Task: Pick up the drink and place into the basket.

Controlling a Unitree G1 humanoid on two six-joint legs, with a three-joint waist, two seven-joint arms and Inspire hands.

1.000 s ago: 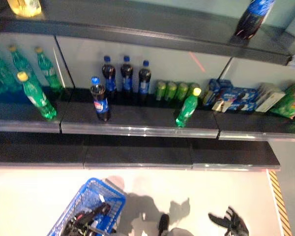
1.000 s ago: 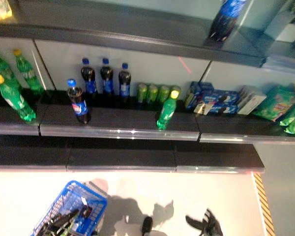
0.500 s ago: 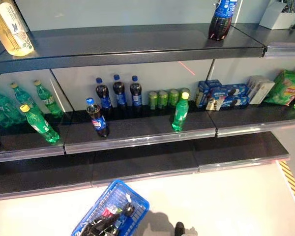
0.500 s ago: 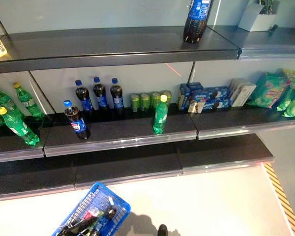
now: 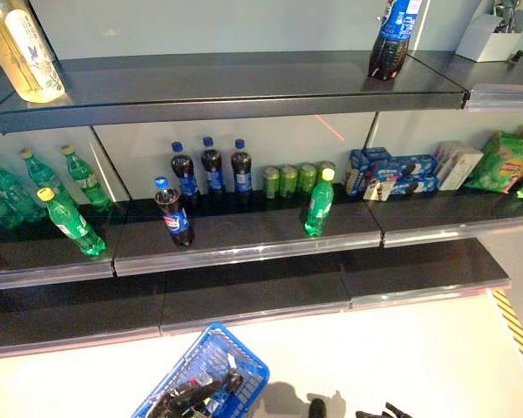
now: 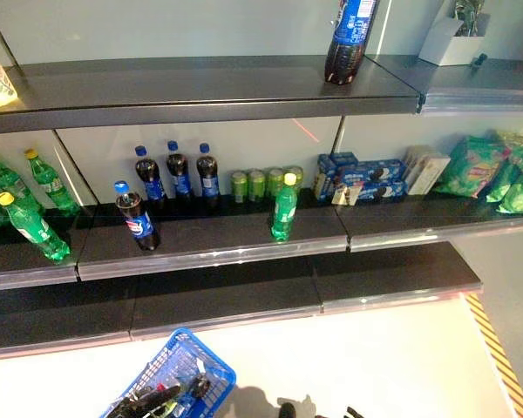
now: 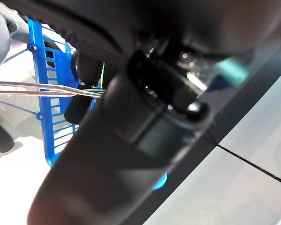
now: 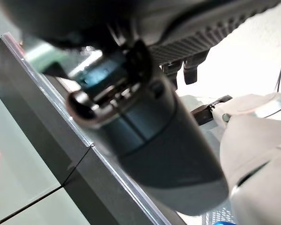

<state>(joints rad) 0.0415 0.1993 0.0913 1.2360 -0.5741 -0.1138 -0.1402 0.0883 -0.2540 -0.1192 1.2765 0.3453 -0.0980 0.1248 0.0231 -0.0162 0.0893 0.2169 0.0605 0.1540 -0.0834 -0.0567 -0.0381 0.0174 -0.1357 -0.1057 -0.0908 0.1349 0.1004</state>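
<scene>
1. Far left, up top: a pale yellow bottle (image 5: 22, 52) stands on the upper shelf (image 5: 200, 87).
2. Below it, on the middle shelf (image 5: 244, 239), a cluster of green bottles (image 5: 35, 178) sits at the back, and one green bottle (image 5: 70, 225) leans near the front edge.
3. Down on the floor, the blue basket (image 5: 235, 361) sits at the bottom edge of the eye views, with dark things already inside it; the left robot hand (image 5: 187, 399) appears to be in there, but I cannot tell how its fingers are set, because its own wrist view shows only dark bulk against the basket's blue wall.
4. Moving along the middle shelf: a cola bottle (image 5: 173, 212) with a blue cap stands alone towards the front, upright.
5. Behind it, three cola bottles (image 5: 212, 165) line up against the back wall.
6. Next, a row of green cans (image 5: 292, 178), then the yellow-capped green drink (image 5: 318, 202) standing upright in front of them, well apart from the basket.
7. Blue snack boxes (image 5: 392, 172) follow, then green packets (image 5: 506, 157).
8. Up top right, a large cola bottle (image 5: 392, 39) stands.
9. Bottom right: the right robot hand (image 5: 385, 411) just peeks in, fingers spread, holding nothing.
</scene>
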